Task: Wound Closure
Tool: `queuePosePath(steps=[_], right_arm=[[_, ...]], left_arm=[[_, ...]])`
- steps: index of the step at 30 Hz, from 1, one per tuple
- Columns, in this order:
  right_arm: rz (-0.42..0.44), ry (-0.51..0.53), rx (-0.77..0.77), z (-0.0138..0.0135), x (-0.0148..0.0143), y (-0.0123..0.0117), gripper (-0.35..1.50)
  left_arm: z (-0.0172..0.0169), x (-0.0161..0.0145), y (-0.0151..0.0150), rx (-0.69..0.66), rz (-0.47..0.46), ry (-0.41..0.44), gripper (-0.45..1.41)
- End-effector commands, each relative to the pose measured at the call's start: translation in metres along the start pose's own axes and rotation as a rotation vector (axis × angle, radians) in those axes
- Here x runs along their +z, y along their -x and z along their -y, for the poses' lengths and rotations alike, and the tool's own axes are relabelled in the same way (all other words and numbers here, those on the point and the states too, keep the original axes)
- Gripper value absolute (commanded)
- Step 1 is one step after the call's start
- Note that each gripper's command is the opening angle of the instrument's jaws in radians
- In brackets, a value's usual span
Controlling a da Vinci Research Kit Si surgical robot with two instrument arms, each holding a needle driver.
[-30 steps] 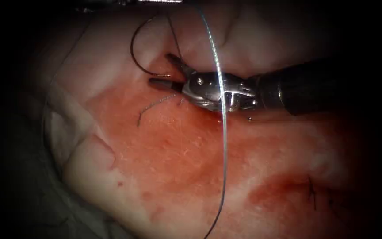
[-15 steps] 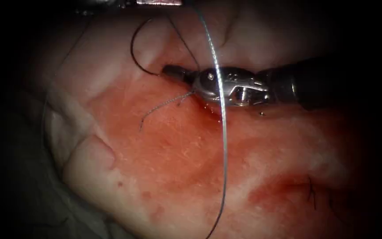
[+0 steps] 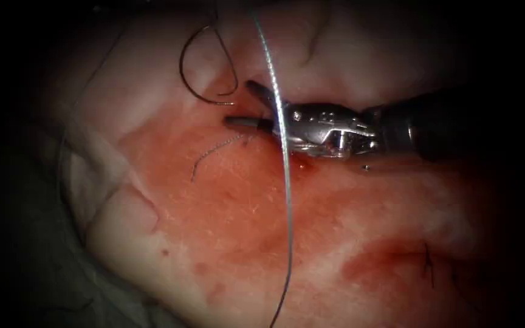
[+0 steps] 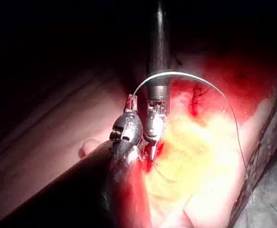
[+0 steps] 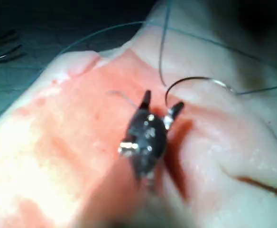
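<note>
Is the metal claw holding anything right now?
No. The right arm's tool has its jaws open and holds nothing. The curved needle lies loose on the tissue just beyond its tips, and thread drapes across it.

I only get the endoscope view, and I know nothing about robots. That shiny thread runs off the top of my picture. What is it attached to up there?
Observer: In the left wrist view, the thread arcs down to the tip of the left end effector, which appears to grip it.
Visitor: And that dark hook by the right end effector, is it being held?
Observer: No. In the right wrist view, the needle rests on the tissue. The right end effector is open, with a jaw on either side of the needle's near end, and holds nothing. I cannot tell whether that end is in the tissue.
</note>
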Motion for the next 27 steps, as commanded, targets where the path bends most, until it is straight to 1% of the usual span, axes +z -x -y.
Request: queuePosePath(steps=[1, 7, 10, 12, 16, 20, 24, 27], right_arm=[[0.000, -0.007, 0.000, 0.0004, -0.0011, 0.0009, 1.48], [0.004, -0.009, -0.007, 0.0003, -0.0053, 0.0017, 1.48], [0.010, -0.001, -0.007, 0.0001, -0.0073, 0.0018, 1.48], [0.014, 0.013, -0.003, -0.0004, -0.0085, 0.0016, 1.48], [0.027, 0.054, -0.001, -0.0020, -0.0113, 0.0005, 1.48], [0.050, 0.104, -0.012, -0.0043, -0.0150, -0.0005, 1.48], [0.064, 0.135, -0.003, -0.0062, -0.0177, -0.0007, 1.48], [0.073, 0.155, -0.001, -0.0076, -0.0193, -0.0008, 1.48]], left_arm=[[0.0000, 0.0004, 0.0005, 0.001, 0.002, 0.001, -0.45], [-0.0001, 0.0002, 0.0005, 0.001, 0.010, -0.003, -0.45], [-0.0001, 0.0010, 0.0006, 0.001, 0.017, -0.011, -0.45], [-0.0002, 0.0025, 0.0008, 0.002, 0.028, -0.027, -0.45], [-0.0006, 0.0063, 0.0014, 0.010, 0.037, -0.002, -0.45], [-0.0005, 0.0101, 0.0022, 0.017, 0.036, 0.001, -0.45], [0.0003, 0.0141, 0.0029, 0.025, 0.016, 0.008, -0.45], [0.0012, 0.0164, 0.0035, 0.033, 0.012, 0.002, -0.45]])
